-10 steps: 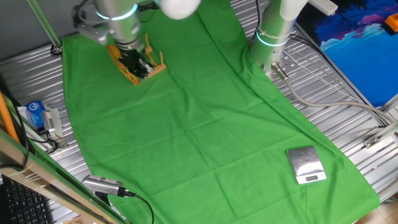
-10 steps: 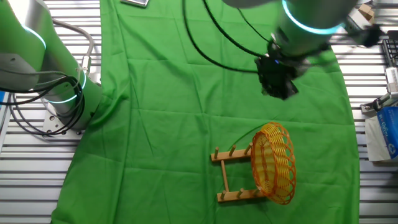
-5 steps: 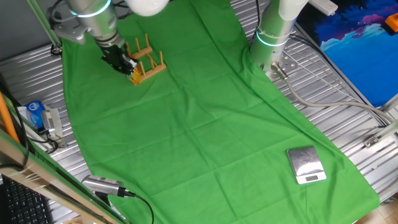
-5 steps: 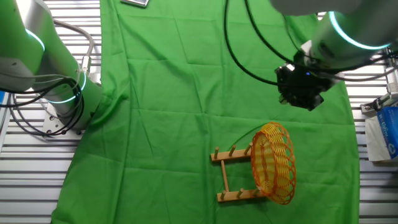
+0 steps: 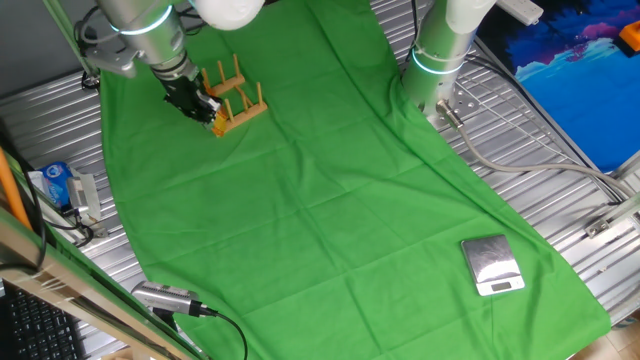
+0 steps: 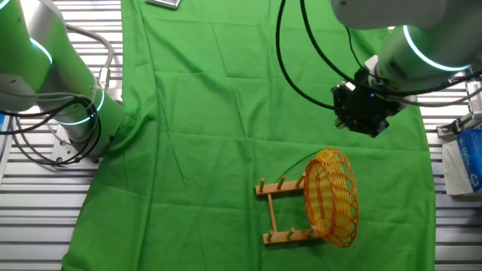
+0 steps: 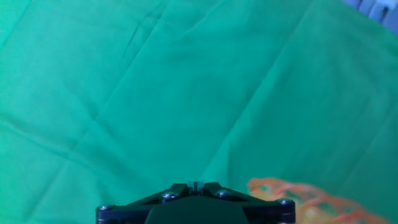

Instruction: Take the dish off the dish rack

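The green cloth (image 6: 226, 150) covers the table. The dish (image 6: 331, 197) stands on edge in the dish rack (image 6: 282, 214), its long axis crossing the rails. The gripper (image 6: 361, 120) hovers apart above; its fingers are shut.

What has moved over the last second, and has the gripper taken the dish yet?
Only the arm moved: the gripper moved a little sideways over the green cloth, slowing, and hangs beside the rack, holding nothing. The yellow-orange woven oval dish stands on edge in the light-brown wooden peg rack as before; neither shifted.
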### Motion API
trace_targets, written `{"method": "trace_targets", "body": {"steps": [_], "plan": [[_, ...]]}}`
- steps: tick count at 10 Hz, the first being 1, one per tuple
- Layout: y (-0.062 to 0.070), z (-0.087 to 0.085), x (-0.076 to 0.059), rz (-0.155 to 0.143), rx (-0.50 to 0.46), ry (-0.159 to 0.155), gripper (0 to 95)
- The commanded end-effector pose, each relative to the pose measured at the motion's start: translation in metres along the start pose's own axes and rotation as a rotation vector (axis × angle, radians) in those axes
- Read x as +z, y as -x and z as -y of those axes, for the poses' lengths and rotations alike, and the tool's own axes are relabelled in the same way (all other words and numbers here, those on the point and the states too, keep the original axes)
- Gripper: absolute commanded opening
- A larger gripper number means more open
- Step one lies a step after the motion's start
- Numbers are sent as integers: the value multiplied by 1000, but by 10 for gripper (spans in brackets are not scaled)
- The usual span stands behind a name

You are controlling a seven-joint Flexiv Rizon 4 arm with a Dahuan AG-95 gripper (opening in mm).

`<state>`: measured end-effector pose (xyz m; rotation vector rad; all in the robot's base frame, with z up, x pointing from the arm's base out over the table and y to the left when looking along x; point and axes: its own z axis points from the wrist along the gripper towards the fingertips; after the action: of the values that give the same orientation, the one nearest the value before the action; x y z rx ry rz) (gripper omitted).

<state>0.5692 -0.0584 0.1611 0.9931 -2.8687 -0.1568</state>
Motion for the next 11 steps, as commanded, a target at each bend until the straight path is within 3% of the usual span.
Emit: {"method": "trace_targets", "body": {"steps": [1, 2, 3, 6, 7, 9, 11], "plan": [[-1, -4, 10, 1, -4, 3, 0], [-1, -4, 13, -2, -11, 9, 0], [0, -4, 20, -6, -22, 18, 190], [4, -5, 31, -24, -33, 45, 190], [6, -6, 34, -24, -33, 46, 380], [9, -5, 39, -28, -49, 49, 380], [12, -6, 44, -58, -65, 65, 380]]}}
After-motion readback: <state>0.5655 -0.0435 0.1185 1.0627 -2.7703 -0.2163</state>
